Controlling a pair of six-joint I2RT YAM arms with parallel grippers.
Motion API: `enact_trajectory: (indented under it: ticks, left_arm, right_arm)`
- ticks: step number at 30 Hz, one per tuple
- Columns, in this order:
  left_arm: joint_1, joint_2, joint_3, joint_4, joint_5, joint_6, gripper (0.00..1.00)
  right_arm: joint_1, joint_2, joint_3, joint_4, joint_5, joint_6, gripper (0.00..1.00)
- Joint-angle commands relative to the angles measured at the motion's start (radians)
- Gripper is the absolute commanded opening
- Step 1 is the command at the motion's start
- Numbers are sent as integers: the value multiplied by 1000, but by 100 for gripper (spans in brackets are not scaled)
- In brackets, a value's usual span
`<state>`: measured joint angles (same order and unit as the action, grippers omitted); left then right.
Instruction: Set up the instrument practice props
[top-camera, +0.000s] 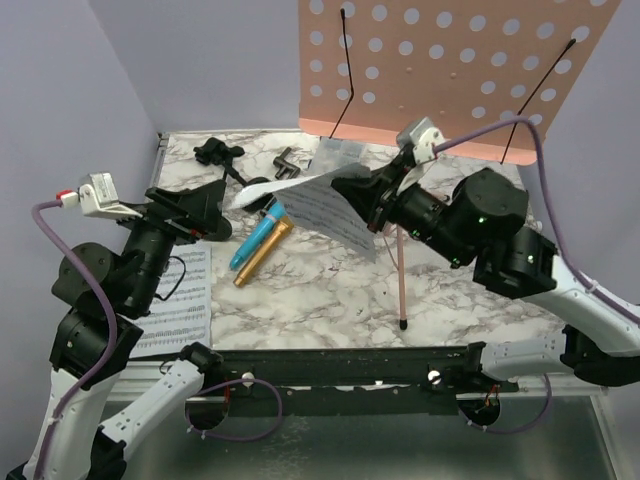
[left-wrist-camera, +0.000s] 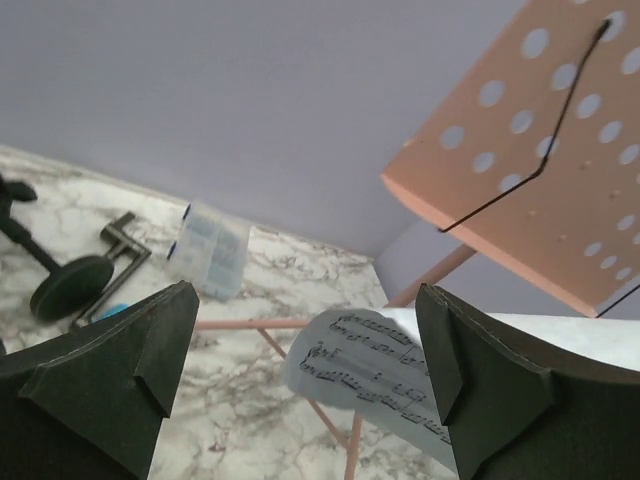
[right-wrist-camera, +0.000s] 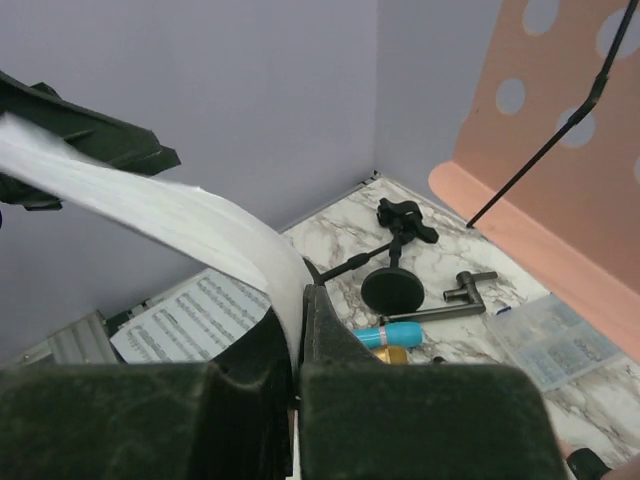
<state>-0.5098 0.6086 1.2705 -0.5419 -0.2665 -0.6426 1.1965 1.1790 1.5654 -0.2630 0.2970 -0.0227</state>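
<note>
Now | music rack (top-camera: 450, 70) is standing upright at the back, stiff and bulky | music page (top-camera: 320, 208) is hanging in mid-air between the arms, looking light and floppy, likely creasing easily, best pinched at an edge | microphones (top-camera: 258, 242) are lying side by side beneath it, probably hard and prone to rolling | right gripper (top-camera: 358, 195) is clamping the page's edge | left gripper (top-camera: 205, 205) is gaping wide, holding nothing

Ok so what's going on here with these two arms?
The right gripper is shut on a printed music sheet, holding it up above the marble table in front of the pink music rack. The left gripper is open near the sheet's other end, not gripping it. A second sheet, the blue microphone and the gold microphone lie on the table.
</note>
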Motion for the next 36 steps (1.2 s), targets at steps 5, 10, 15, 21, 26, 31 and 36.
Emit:
enact_trajectory:
  ticks: [5,10,15,21,26,31,36]
  left_arm:
    - [4,120,176,129,93,156,99]
    - [4,130,234,135,6,127,99]
    - [4,202,282,148,264,203,99]
    - [4,300,301,156,494,180,99]
    - [4,378,319,217,663,137,99]
    - [4,460,357,290,783,93,98]
    - [4,537,403,342,773,50,90]
  right_arm:
    - [-12,169,474,-483,56,32,0]
    - [-12,220,581,-547,79,-10,0]
    - [-13,280,743,-539,247,-135,0]
    - [-20,415,978,-515,297,-311,0]
    - [-21,355,873,-366,375,-420,0]
    - [-21,224,723,-220,402,-463,0]
    - [-21,190,699,-111,488,-572,0]
